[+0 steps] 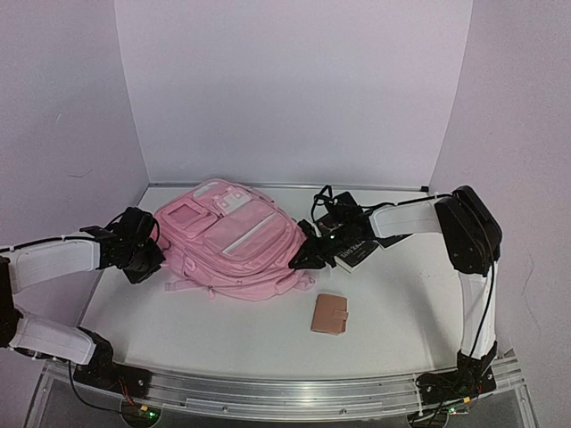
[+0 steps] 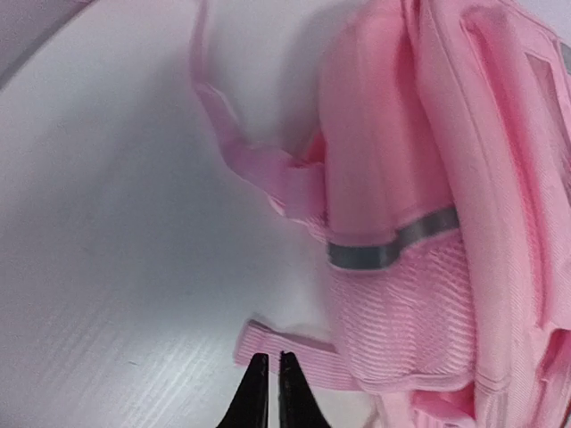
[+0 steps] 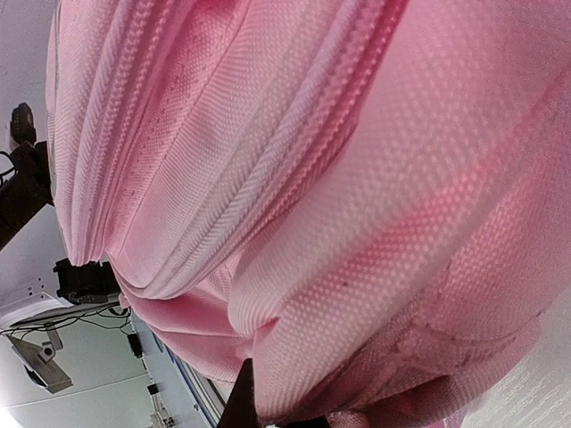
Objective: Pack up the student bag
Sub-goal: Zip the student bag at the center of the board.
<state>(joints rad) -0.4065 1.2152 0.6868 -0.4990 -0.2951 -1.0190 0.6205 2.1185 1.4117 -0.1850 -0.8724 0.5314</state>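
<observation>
The student bag (image 1: 234, 239), a big soft pink backpack, lies flat on the left half of the table with its front pockets up. My left gripper (image 1: 158, 256) is at its left side. In the left wrist view that gripper (image 2: 270, 358) is slightly open, its tips right at a loose pink strap (image 2: 308, 352) below the grey stripe (image 2: 393, 242), with nothing between them. My right gripper (image 1: 298, 261) is at the bag's right lower edge. Pink fabric (image 3: 339, 205) fills the right wrist view. A fold of it is pinched at the right gripper (image 3: 272, 415), where only one fingertip (image 3: 243, 401) shows clearly.
A brown wallet (image 1: 330, 314) lies on the table in front of the bag's right side. A black book (image 1: 357, 251) sits under the right forearm, with dark items and cables (image 1: 332, 210) behind it. White walls close in the table's back and sides.
</observation>
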